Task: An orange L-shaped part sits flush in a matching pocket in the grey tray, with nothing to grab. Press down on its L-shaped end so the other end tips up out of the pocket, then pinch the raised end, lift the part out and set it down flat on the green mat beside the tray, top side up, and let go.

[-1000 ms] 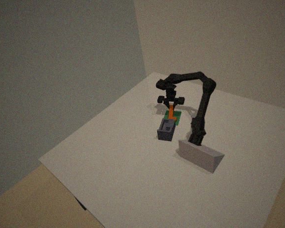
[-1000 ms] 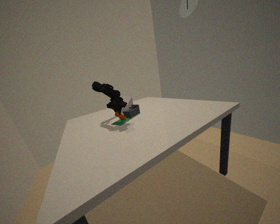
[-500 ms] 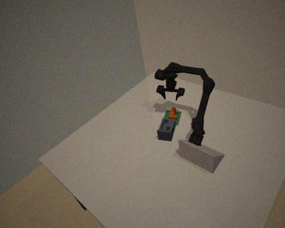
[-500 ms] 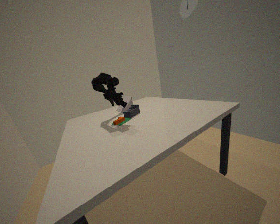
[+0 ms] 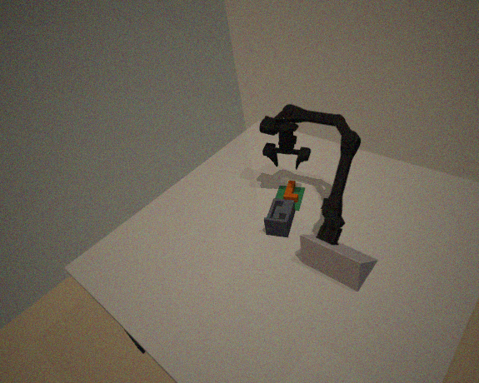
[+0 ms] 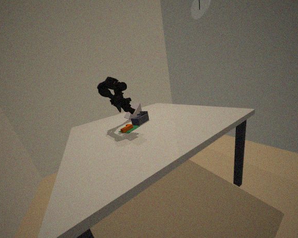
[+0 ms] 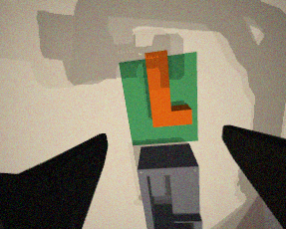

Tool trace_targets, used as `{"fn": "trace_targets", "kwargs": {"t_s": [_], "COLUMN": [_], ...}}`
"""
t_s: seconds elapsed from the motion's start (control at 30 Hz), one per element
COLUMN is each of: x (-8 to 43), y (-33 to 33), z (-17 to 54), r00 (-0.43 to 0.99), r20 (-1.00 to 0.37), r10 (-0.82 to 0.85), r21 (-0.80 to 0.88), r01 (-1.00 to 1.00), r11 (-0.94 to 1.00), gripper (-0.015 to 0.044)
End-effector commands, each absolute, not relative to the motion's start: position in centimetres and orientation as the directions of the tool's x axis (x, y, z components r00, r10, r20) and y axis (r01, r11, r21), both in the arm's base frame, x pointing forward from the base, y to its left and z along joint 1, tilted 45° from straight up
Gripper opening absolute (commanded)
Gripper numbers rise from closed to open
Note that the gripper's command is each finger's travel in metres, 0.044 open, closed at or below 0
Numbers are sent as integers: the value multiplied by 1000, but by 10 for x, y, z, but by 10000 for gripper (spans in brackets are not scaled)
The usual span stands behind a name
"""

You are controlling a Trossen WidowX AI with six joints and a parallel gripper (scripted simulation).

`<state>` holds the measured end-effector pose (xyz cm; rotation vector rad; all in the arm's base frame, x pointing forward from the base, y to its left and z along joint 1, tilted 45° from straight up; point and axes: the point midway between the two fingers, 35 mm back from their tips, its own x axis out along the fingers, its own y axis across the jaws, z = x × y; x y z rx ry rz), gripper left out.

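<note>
The orange L-shaped part (image 5: pixel 291 192) lies flat on the green mat (image 5: pixel 295 192), its far end reaching just past the mat's far edge. It shows in the wrist view (image 7: pixel 164 92) on the mat (image 7: pixel 159 100) and in the exterior view (image 6: pixel 126 128). The grey tray (image 5: pixel 279 217) stands beside the mat with its L-shaped pocket empty; the wrist view shows the tray (image 7: pixel 170 184) below the mat. My gripper (image 5: pixel 286 159) hangs well above the part, open and empty; its two dark fingers frame the wrist view (image 7: pixel 164 149).
The arm's light grey base block (image 5: pixel 336 260) stands at the right of the tray. The arm's shadow falls on the white table behind the mat. The table edge runs at the front left.
</note>
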<state>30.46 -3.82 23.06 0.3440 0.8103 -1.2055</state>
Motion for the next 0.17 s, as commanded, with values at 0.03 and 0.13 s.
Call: {"fn": "trace_targets", "kwargs": {"t_s": [0.03,0.13], "x": [305,305], "y": [-38,-38], "z": [231,231], "r00": [129,129], "r20": [-713,-713], "r10": [-689,-689], "r21": [-174,-174], "r01": [919,919], "r11": [353,353], "gripper": [400,400]}}
